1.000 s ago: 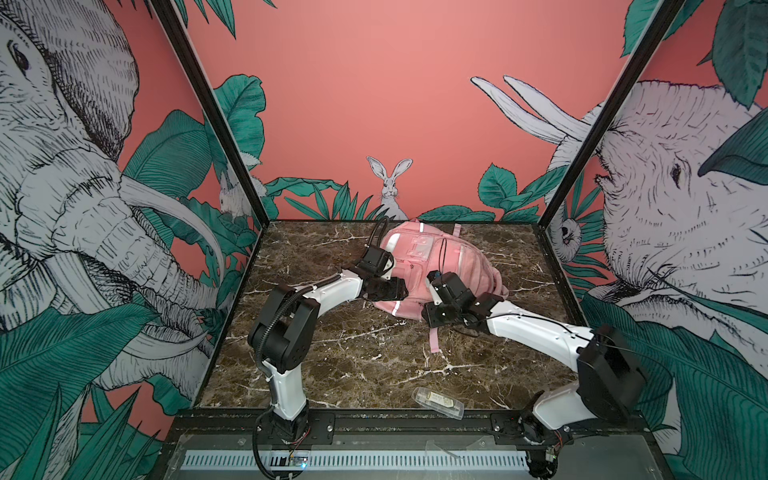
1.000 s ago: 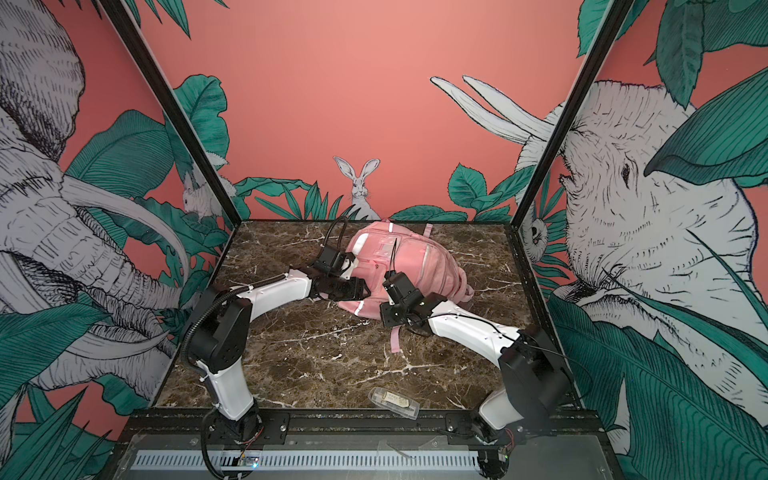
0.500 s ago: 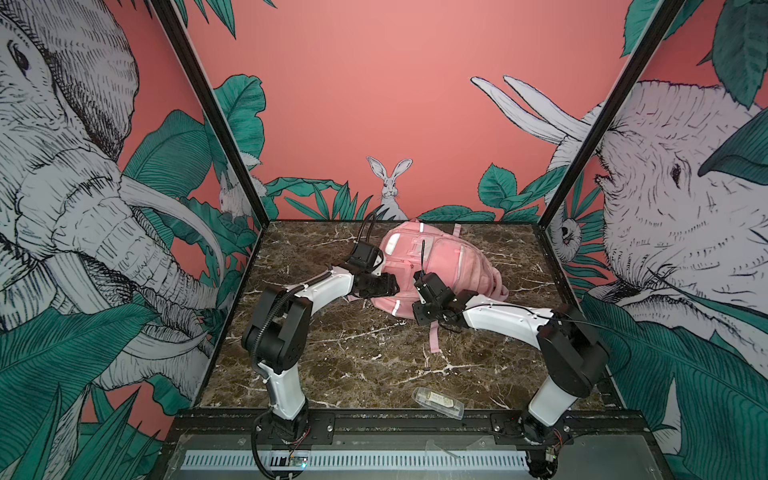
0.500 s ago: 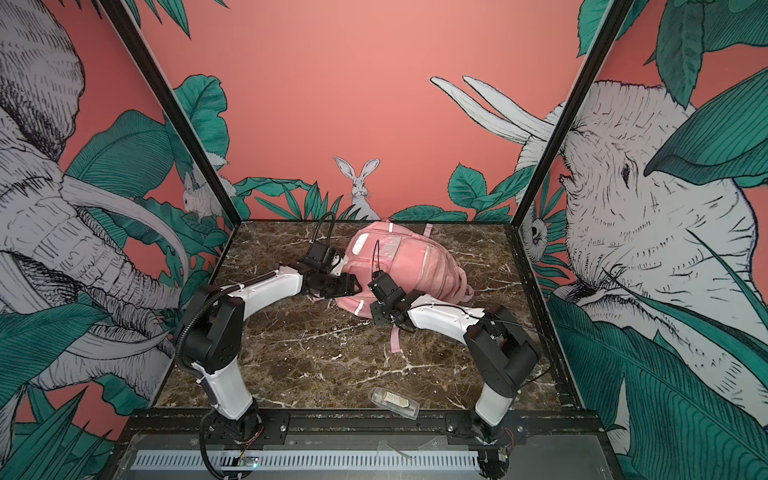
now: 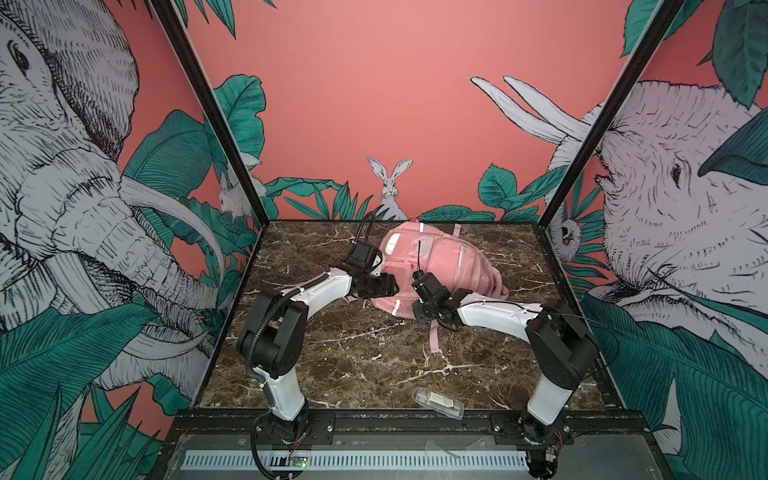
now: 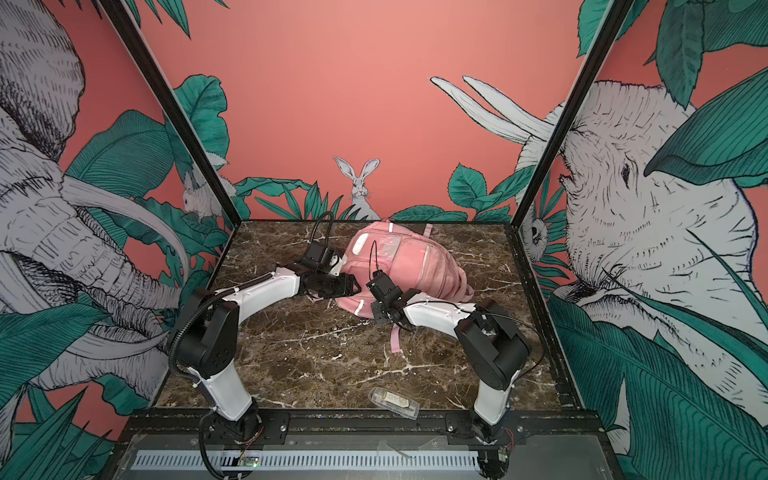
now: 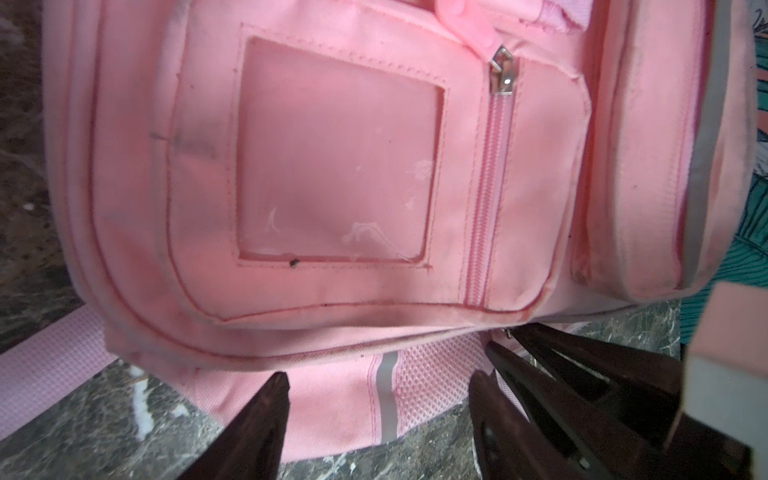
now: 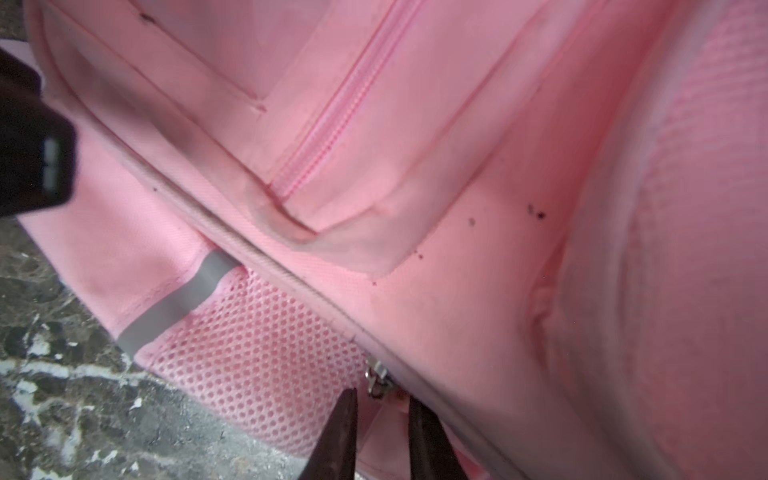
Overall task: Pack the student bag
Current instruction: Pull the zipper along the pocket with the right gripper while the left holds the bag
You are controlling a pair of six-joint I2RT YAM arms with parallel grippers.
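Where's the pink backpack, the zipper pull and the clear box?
pink backpack [image 5: 444, 266]: in a top view, its front panel.
zipper pull [image 7: 504, 75]: left wrist view, its metal slider.
clear box [image 5: 437, 402]: in a top view, its middle.

Student bag [image 5: 444, 266]: soft pink backpack, is lying slumped at far centre of marble tabletop [image 5: 353, 365]. Front pockets are facing up, front pocket zip [image 7: 492, 187] is sitting closed. One strap [image 5: 434, 338] is trailing toward near side.
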